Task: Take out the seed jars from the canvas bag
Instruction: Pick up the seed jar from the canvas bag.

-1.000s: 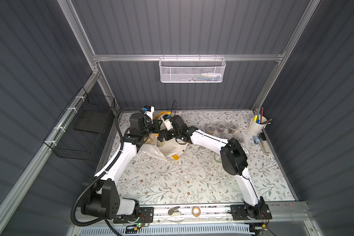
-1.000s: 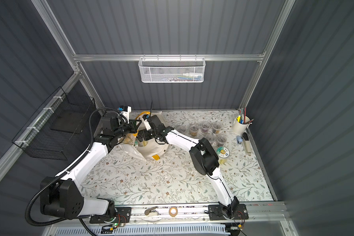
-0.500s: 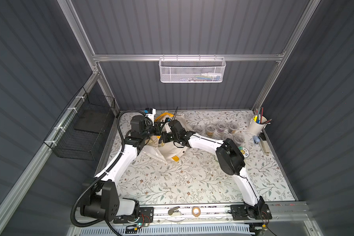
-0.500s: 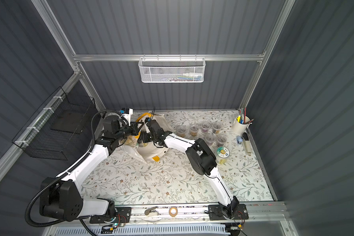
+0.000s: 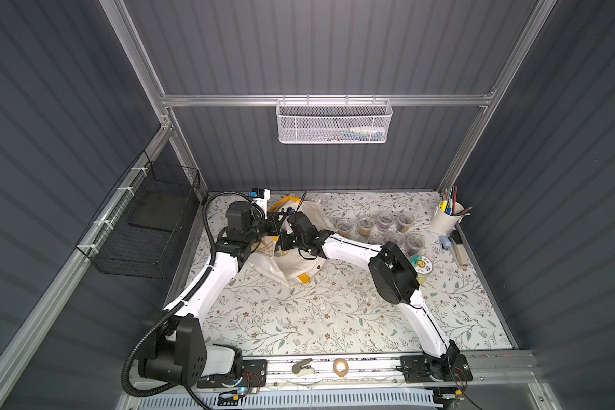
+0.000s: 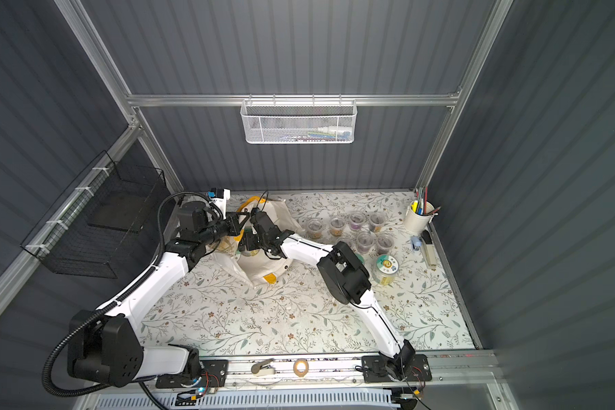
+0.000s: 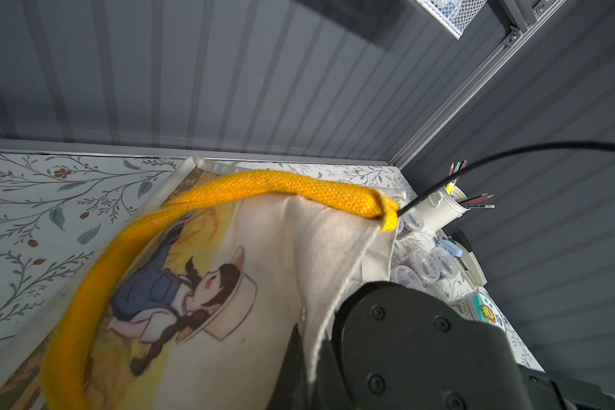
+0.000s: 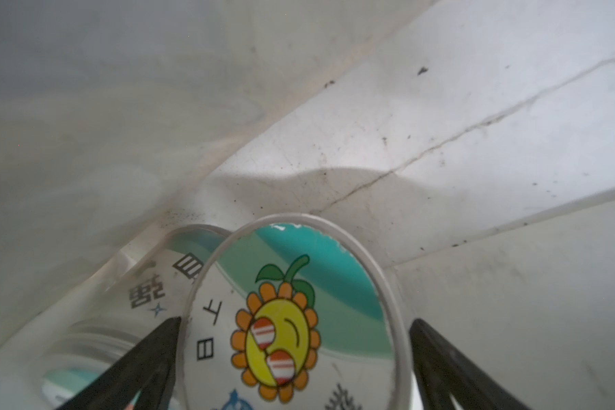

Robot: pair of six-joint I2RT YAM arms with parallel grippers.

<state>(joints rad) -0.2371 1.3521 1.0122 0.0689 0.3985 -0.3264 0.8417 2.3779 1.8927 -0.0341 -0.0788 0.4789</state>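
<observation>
Seed jar [image 8: 281, 340], sunflower lid facing the mouth, sits inside the canvas bag [image 5: 299, 262]. My right gripper [image 8: 295, 320] straddles it, jaws wide apart; my left gripper [image 5: 276, 225] is closed at the bag's rim.

Both top views: high up, far back, looking down, sharing the whole floral-print tabletop [image 5: 299, 312] | left wrist: close beside off-white canvas bag with yellow handles [image 7: 263, 248], facing grey ribbed back wall [image 7: 192, 71] | right wrist: inside the bag, tight on sunflower-pictured jar lid [image 8: 292, 319]

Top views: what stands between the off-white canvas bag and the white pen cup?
A cluster of small clear lidded cups of brown and purple seeds, seen in both top views.
</observation>
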